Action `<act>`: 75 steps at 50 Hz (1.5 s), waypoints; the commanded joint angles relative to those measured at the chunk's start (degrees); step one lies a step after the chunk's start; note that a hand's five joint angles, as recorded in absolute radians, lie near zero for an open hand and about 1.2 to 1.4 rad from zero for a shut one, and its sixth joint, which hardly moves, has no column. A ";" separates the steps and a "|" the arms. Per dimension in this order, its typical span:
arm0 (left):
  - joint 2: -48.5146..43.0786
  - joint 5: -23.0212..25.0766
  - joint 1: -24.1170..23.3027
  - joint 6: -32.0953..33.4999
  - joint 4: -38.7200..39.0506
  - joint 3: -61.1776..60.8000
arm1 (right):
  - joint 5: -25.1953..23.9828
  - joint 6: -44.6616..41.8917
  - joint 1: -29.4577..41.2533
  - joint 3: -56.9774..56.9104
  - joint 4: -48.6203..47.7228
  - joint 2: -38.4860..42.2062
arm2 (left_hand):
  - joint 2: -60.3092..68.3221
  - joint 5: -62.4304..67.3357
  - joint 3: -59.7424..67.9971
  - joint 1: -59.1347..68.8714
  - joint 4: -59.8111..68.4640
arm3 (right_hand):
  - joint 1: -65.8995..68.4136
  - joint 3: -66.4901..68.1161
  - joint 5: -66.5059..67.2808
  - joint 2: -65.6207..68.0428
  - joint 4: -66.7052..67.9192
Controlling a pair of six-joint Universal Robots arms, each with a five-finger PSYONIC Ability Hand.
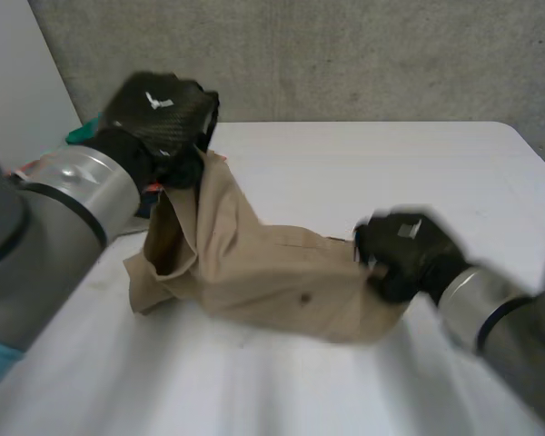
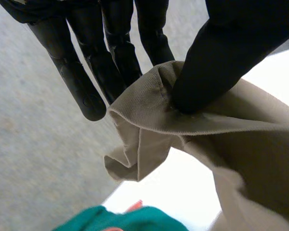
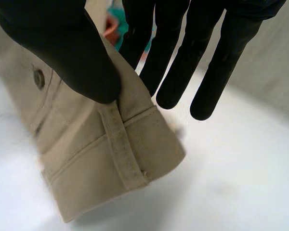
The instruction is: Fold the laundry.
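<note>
Tan trousers (image 1: 254, 263) hang between my hands over the white table (image 1: 418, 173). My left hand (image 1: 168, 118) holds one end up above the table's far left; its thumb pinches the tan trousers' hem (image 2: 149, 103) against the fingers (image 2: 113, 62). My right hand (image 1: 404, 254) is at the other end, low over the table. There the thumb (image 3: 67, 53) presses the trousers' waistband (image 3: 111, 139), with its belt loop and a button, against the fingers (image 3: 168, 62).
A pile of green and red laundry (image 2: 120, 220) lies on the table's far left part, also visible as green and red laundry (image 1: 82, 134) behind my left arm. A grey wall (image 1: 345, 54) stands behind the table.
</note>
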 commanded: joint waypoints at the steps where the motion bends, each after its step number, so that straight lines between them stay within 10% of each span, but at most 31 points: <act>1: 8.89 0.35 1.20 0.22 -1.43 1.35 | 0.41 -13.13 -5.82 -15.24 10.24 -12.96 | 11.39 14.36 11.53 15.13 11.37 | 15.34 11.80 13.62 12.48 11.42; 12: 12.77 0.96 1.29 0.13 -4.77 7.86 | -1.62 -16.99 -11.90 -32.66 21.68 -7.36 | 11.39 14.36 11.53 15.13 11.37 | 15.34 11.80 13.62 12.48 11.42; 24: -9.10 3.78 5.07 0.13 -3.20 8.64 | 1.37 -19.11 -11.11 -32.67 15.28 10.31 | 11.39 14.36 11.53 15.13 11.37 | 15.34 11.80 13.62 12.48 11.42; 43: -23.36 3.25 5.60 -1.36 50.68 27.11 | 9.64 -19.19 -7.59 -37.76 -47.91 19.99 | 11.39 14.36 11.53 15.13 11.37 | 15.34 11.80 13.62 12.48 11.42; 63: -21.07 4.30 5.34 -4.35 40.77 -0.66 | 8.32 -20.25 -7.06 -25.11 -28.95 28.59 | 11.39 14.36 11.53 15.13 11.37 | 15.34 11.80 13.62 12.48 11.42; 75: -12.93 4.48 2.79 0.38 12.76 -15.24 | 6.82 -27.98 -7.50 -10.70 -17.70 27.03 | 11.39 14.36 11.53 15.13 11.37 | 15.34 11.80 13.62 12.48 11.42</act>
